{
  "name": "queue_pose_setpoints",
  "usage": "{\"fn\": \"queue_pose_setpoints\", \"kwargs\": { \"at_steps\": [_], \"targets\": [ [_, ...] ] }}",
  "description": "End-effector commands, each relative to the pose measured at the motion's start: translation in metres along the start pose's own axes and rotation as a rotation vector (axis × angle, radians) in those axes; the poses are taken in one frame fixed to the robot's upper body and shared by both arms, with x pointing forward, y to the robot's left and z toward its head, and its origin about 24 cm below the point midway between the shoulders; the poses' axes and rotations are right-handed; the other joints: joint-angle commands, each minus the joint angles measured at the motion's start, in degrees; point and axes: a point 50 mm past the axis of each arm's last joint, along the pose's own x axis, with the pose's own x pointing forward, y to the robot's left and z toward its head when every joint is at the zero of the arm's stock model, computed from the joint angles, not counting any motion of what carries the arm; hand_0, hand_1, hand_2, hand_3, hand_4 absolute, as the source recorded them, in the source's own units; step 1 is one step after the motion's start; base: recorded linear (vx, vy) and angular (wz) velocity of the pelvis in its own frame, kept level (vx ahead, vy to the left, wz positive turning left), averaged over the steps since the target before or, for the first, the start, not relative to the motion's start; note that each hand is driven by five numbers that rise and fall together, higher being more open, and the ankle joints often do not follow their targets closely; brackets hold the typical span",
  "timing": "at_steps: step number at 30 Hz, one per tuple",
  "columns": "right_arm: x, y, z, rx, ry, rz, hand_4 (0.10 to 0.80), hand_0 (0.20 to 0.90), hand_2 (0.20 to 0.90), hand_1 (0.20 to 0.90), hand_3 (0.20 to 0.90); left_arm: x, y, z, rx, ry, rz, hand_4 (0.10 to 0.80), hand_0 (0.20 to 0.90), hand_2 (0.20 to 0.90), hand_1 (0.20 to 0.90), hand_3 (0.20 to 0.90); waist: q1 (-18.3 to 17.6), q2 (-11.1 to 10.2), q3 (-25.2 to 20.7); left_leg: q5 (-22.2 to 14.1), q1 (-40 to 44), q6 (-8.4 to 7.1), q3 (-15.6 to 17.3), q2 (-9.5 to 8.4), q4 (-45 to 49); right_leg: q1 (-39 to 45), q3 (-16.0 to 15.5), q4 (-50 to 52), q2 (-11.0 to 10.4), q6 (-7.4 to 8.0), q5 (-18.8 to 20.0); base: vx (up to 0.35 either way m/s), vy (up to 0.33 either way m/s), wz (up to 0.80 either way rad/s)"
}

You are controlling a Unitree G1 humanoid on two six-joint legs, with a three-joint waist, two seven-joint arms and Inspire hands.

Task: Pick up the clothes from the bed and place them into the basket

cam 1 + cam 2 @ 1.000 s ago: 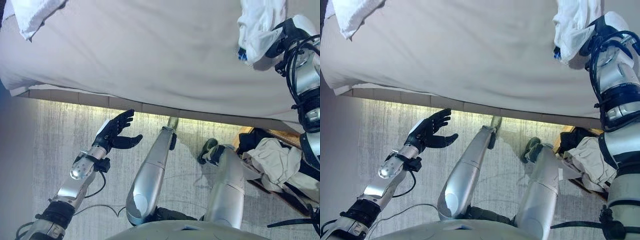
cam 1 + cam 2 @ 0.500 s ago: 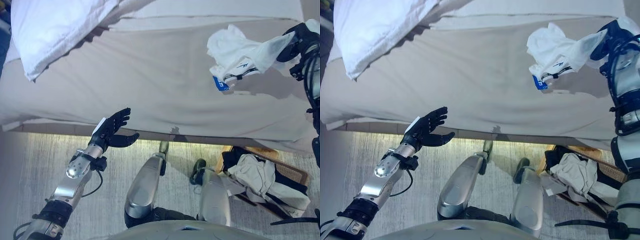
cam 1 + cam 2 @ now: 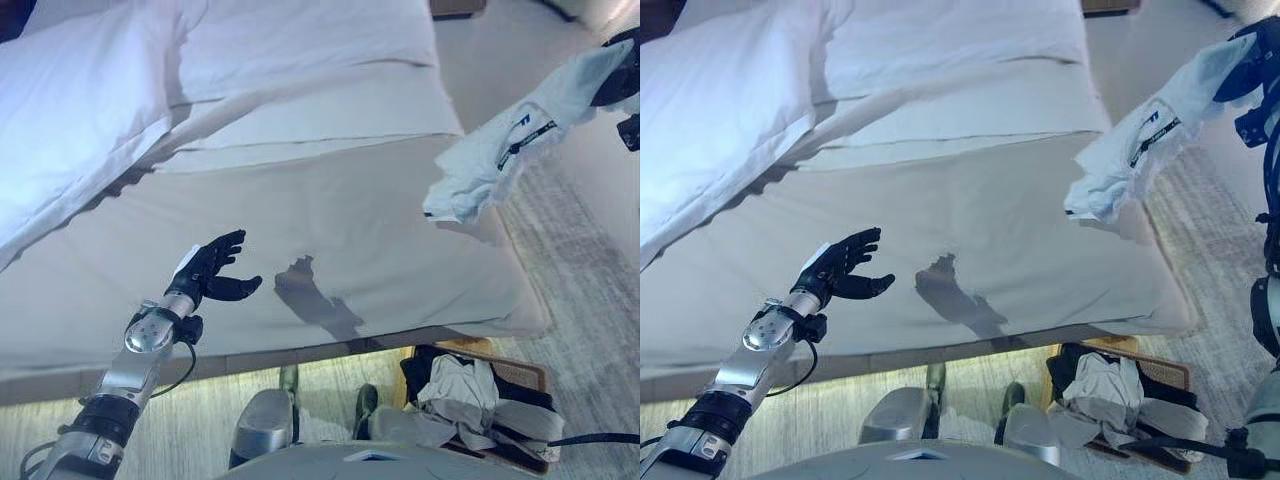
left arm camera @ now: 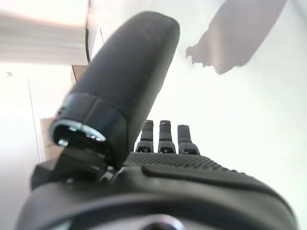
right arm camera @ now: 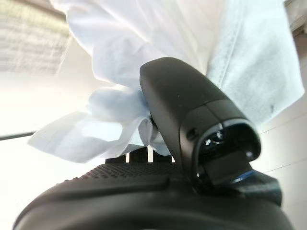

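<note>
My right hand (image 3: 618, 84) is at the upper right, shut on a white garment (image 3: 505, 150) with dark print that hangs off the bed's right edge, above the floor. In the right wrist view the thumb (image 5: 192, 115) presses into the white cloth (image 5: 110, 115). The wicker basket (image 3: 530, 377) stands on the floor by the bed's near right corner, with light and dark clothes (image 3: 465, 390) in it. My left hand (image 3: 212, 270) is open, held over the bed's front part; its straight fingers (image 4: 165, 136) show in the left wrist view.
The bed (image 3: 380, 230) has a beige sheet, a white folded duvet (image 3: 300, 60) further back and a large white pillow (image 3: 70, 120) at the left. A strip of grey carpet (image 3: 590, 260) runs along the bed's right side.
The camera has tilted up, so the bed now shows further back. My right hand has lifted the white garment up and to the right, off the bed's edge. The left hand has moved up and over the bed, still open.
</note>
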Motion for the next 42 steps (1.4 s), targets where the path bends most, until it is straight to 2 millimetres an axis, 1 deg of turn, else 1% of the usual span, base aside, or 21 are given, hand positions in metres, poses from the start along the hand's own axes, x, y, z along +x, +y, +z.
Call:
{"fn": "queue_pose_setpoints", "kwargs": {
  "at_steps": [1,3,4,6,7,8,9,10,14,18,19,20,22,23,26,29,31,32,37,41,42],
  "targets": [
    [-0.014,-0.052,-0.004,-0.046,-0.083,-0.174,0.1,0.3,0.3,0.3,0.2,-0.003,-0.002,-0.005,0.023,-0.024,0.001,0.8,0.9,0.9,0.9,0.9,-2.5,-0.6,-12.2,-7.8,0.6,-2.24,0.9,2.1,2.2,-4.4,1.7,-0.4,1.1,0.57,1.5,-0.099,0.01,-0.29],
    [-0.018,-0.061,-0.007,-0.024,-0.091,-0.216,0.1,0.3,0.3,0.3,0.2,-0.001,-0.001,-0.004,0.024,-0.024,0.014,0.8,0.9,0.9,0.9,0.9,-3.8,-0.6,-12.8,-7.7,1.6,-2.29,1.5,2.21,0.6,-4.4,2.6,-1.5,1.7,0.8,2.0,-0.085,0.009,-0.33],
    [-0.018,-0.061,-0.007,-0.023,-0.09,-0.216,0.1,0.3,0.3,0.3,0.2,-0.001,-0.001,-0.004,0.025,-0.024,0.014,0.8,0.9,0.9,0.9,0.9,-3.7,-0.6,-12.7,-7.7,1.6,-2.29,1.5,2.22,0.5,-4.3,2.7,-1.6,1.7,0.8,2.1,-0.054,0.004,-0.32],
    [-0.024,-0.071,-0.015,0.008,-0.093,-0.246,0.1,0.3,0.3,0.3,0.2,0.002,0.001,-0.006,0.022,-0.016,0.029,0.8,0.9,0.9,0.9,0.9,-5.7,-0.6,-13.5,-7.7,2.5,-2.3,2.3,2.14,-0.6,-4.4,4.5,-2.9,2.6,1.04,2.7,-0.054,0.003,-0.31],
    [-0.025,-0.073,-0.016,0.011,-0.092,-0.25,0.1,0.3,0.3,0.3,0.2,0.002,0.001,-0.006,0.023,-0.016,0.029,0.8,0.9,0.9,0.9,0.9,-5.7,-0.7,-13.6,-7.8,2.6,-2.3,2.4,2.15,-0.7,-4.4,4.7,-3.0,2.7,1.06,2.8,-0.044,0.007,-0.26],
    [-0.028,-0.077,-0.018,0.018,-0.097,-0.26,0.1,0.3,0.3,0.3,0.2,0.002,0.002,-0.008,0.02,-0.012,0.032,0.8,0.9,0.9,0.9,0.9,-6.9,-0.7,-13.9,-8.0,2.9,-2.24,2.9,2.21,-0.7,-4.5,5.5,-3.0,2.9,1.08,2.8,-0.024,0.013,-0.28],
    [-0.03,-0.079,-0.021,0.026,-0.099,-0.263,0.1,0.3,0.3,0.3,0.2,0.002,0.002,-0.009,0.02,-0.01,0.032,0.8,0.9,0.9,0.9,0.9,-7.2,-0.7,-14.1,-8.1,3.1,-2.21,3.3,2.27,-0.7,-4.5,5.9,-2.9,3.1,1.09,2.8,-0.039,0.026,-0.25],
    [-0.034,-0.08,-0.026,0.04,-0.106,-0.266,0.1,0.3,0.3,0.3,0.2,0.003,0.003,-0.01,0.013,-0.008,0.037,0.8,0.9,0.9,0.9,0.9,-8.6,-0.4,-14.4,-8.4,3.3,-2.09,3.9,2.34,-0.7,-4.9,6.9,-2.6,3.5,1.13,2.6,-0.031,0.024,-0.31],
    [-0.044,-0.072,-0.047,0.053,-0.093,-0.258,0.1,0.3,0.3,0.3,0.2,0.007,0.006,-0.007,0.011,-0.007,0.047,0.8,0.9,0.9,0.9,0.9,-10.8,-0.3,-14.4,-8.9,3.5,-1.59,4.2,2.08,-0.5,-5.7,9.2,-1.7,4.5,1.0,2.3,-0.06,0.006,-0.3],
    [-0.053,-0.066,-0.062,0.051,-0.077,-0.235,0.1,0.3,0.3,0.3,0.2,0.009,0.008,-0.008,0.013,0.001,0.053,0.8,0.9,0.9,0.9,0.9,-12.3,-0.2,-14.1,-9.6,3.7,-1.2,4.9,1.99,0.2,-6.1,10.7,-1.4,5.0,0.98,2.2,-0.037,0.004,-0.29],
    [-0.057,-0.061,-0.069,0.048,-0.068,-0.214,0.1,0.3,0.3,0.3,0.2,0.007,0.008,-0.012,0.01,0.009,0.059,0.8,0.9,0.9,0.9,0.9,-13.2,0.0,-14.1,-10.0,3.9,-1.06,5.3,1.9,0.6,-6.1,11.3,-1.5,5.1,1.01,2.3,0.001,0.003,-0.36],
    [-0.058,-0.061,-0.071,0.047,-0.064,-0.212,0.1,0.3,0.3,0.3,0.2,0.006,0.008,-0.012,0.01,0.011,0.058,0.8,0.9,0.9,0.9,0.9,-13.3,0.0,-14.1,-10.1,4.0,-1.04,5.4,1.89,0.6,-6.1,11.4,-1.5,5.2,1.02,2.4,0.011,-0.002,-0.27],
    [-0.065,-0.048,-0.086,0.06,-0.046,-0.185,0.1,0.3,0.3,0.3,0.2,0.004,0.01,-0.016,0.003,0.021,0.062,0.8,0.9,0.9,0.9,0.9,-14.5,0.2,-14.2,-10.5,4.3,-0.98,6.4,1.97,1.0,-6.3,12.2,-1.6,5.3,1.19,2.6,0.005,-0.006,-0.29],
    [-0.066,-0.048,-0.087,0.061,-0.043,-0.186,0.1,0.3,0.3,0.3,0.2,0.004,0.009,-0.016,0.005,0.021,0.06,0.8,0.9,0.9,0.9,0.9,-14.4,0.2,-14.3,-10.5,4.3,-0.98,6.4,1.98,1.1,-6.3,12.2,-1.6,5.3,1.19,2.6,-0.019,-0.002,-0.29],
    [-0.075,-0.027,-0.106,0.112,-0.007,-0.165,0.1,0.3,0.3,0.3,0.2,0.005,0.008,-0.016,0.004,0.021,0.059,0.8,0.9,0.9,0.9,0.9,-15.5,0.6,-13.8,-10.7,4.2,-0.93,7.1,2.14,1.4,-7.0,12.8,-1.5,5.4,1.27,2.8,-0.037,0.003,-0.18],
    [-0.08,-0.015,-0.116,0.157,0.02,-0.143,0.1,0.3,0.3,0.3,0.2,0.006,0.007,-0.015,0.005,0.027,0.057,0.8,0.9,0.9,0.9,0.9,-15.6,0.8,-13.5,-10.8,4.1,-0.92,7.3,2.14,1.5,-7.2,12.8,-1.5,5.4,1.35,3.0,-0.024,-0.004,-0.14],
    [-0.086,0.001,-0.127,0.196,0.048,-0.099,0.1,0.3,0.3,0.3,0.2,0.006,0.008,-0.016,0.003,0.031,0.055,0.8,0.9,0.9,0.9,0.9,-16.0,1.1,-13.2,-10.9,4.1,-0.86,7.6,2.05,1.5,-7.5,12.9,-1.5,5.4,1.44,3.1,-0.008,-0.002,-0.03],
    [-0.087,0.003,-0.128,0.195,0.053,-0.093,0.1,0.3,0.3,0.3,0.2,0.006,0.008,-0.016,0.004,0.032,0.054,0.8,0.9,0.9,0.9,0.9,-16.0,1.0,-13.1,-10.9,4.0,-0.86,7.6,2.05,1.5,-7.5,12.8,-1.4,5.4,1.46,3.1,0.0,0.0,0.0],
    [-0.096,0.03,-0.147,0.178,0.127,0.044,0.1,0.3,0.3,0.3,0.2,0.005,0.007,-0.015,0.001,0.031,0.049,0.8,0.9,0.9,0.9,0.9,-16.1,1.2,-12.6,-10.9,3.8,-0.77,8.1,1.92,1.8,-8.1,12.5,-1.2,5.2,1.61,3.4,-0.002,-0.004,0.01],
    [-0.1,0.047,-0.154,0.184,0.167,0.131,0.1,0.3,0.3,0.3,0.2,0.005,0.006,-0.017,0.006,0.042,0.042,0.8,0.9,0.9,0.9,0.9,-16.0,1.3,-12.4,-10.8,3.6,-0.75,8.3,1.74,2.0,-8.5,12.1,-1.0,5.0,1.69,3.5,0.0,0.0,0.0],
    [-0.102,0.055,-0.156,0.19,0.181,0.16,0.1,0.3,0.3,0.3,0.2,0.005,0.006,-0.017,0.012,0.046,0.037,0.8,0.9,0.9,0.9,0.9,-15.9,1.4,-12.3,-10.8,3.5,-0.7,8.3,1.65,2.1,-8.6,12.1,-0.8,4.9,1.71,3.5,-0.006,-0.025,-0.03]
  ]
}}
